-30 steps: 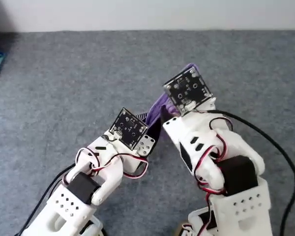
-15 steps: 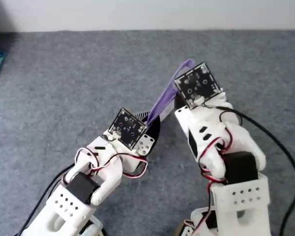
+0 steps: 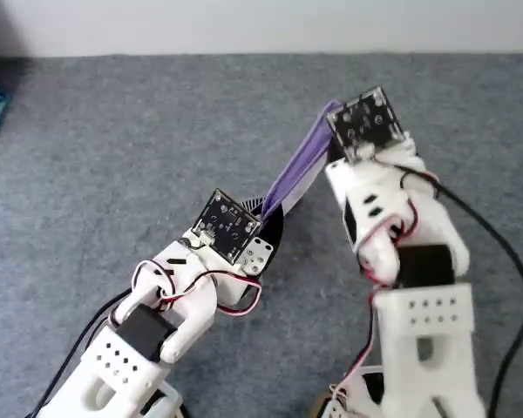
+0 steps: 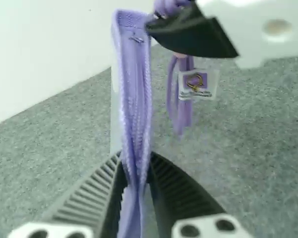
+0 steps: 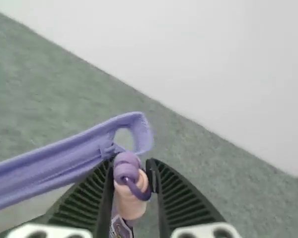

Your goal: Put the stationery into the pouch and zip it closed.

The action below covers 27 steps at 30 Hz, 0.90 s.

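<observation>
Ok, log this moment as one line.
left gripper shut on pouch | right gripper shut on zipper pull | pouch stretched between them

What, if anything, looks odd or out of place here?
The purple pouch does not lie on the table: it hangs stretched at a slant between the left gripper, clamping one end, and the right gripper, pinching its zipper cord. No damage shows.

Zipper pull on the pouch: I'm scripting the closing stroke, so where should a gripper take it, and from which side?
Probably its knotted bead, coming from the far end of the pouch with a finger each side. The bead is the bulkiest part of the zipper pull; the right gripper pinches it so, while the left gripper clamps the taut zip edge.
</observation>
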Motion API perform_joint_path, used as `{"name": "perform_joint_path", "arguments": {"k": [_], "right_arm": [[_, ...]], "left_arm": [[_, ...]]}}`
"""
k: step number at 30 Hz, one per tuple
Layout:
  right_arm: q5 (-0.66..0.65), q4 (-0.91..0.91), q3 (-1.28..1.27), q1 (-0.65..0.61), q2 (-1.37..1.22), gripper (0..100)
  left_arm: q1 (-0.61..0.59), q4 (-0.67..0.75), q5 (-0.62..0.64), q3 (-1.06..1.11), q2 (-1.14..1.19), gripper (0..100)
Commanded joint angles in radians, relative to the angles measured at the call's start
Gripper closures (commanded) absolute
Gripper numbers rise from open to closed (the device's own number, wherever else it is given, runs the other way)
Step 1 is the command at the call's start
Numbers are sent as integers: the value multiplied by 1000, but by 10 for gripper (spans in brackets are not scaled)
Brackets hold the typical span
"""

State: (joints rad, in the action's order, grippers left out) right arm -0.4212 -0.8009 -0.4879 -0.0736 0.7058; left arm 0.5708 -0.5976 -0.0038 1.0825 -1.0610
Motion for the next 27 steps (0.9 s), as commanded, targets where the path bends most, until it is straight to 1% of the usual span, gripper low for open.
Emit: {"name": "perform_joint_path", "arguments": {"k": [1,9,15,17,19,24,27], "right_arm": [[-5,68,83,117,-145,991],[-5,74,262,170,-343,991],[-5,70,273,162,-348,991],[-5,44,273,162,-348,991],[-5,-7,278,162,-346,991],[-5,-99,273,162,-315,991],[-5,-177,273,162,-280,991]], "left_arm": [[-12,-43,2,-47,-25,990],[-11,-44,3,-45,-25,990],[-11,-44,3,-39,-25,988],[-11,-44,3,-44,-25,986],[-14,-46,3,-45,-25,954],[-18,-43,25,-48,-26,804],[-75,-46,80,-81,-25,778]]}}
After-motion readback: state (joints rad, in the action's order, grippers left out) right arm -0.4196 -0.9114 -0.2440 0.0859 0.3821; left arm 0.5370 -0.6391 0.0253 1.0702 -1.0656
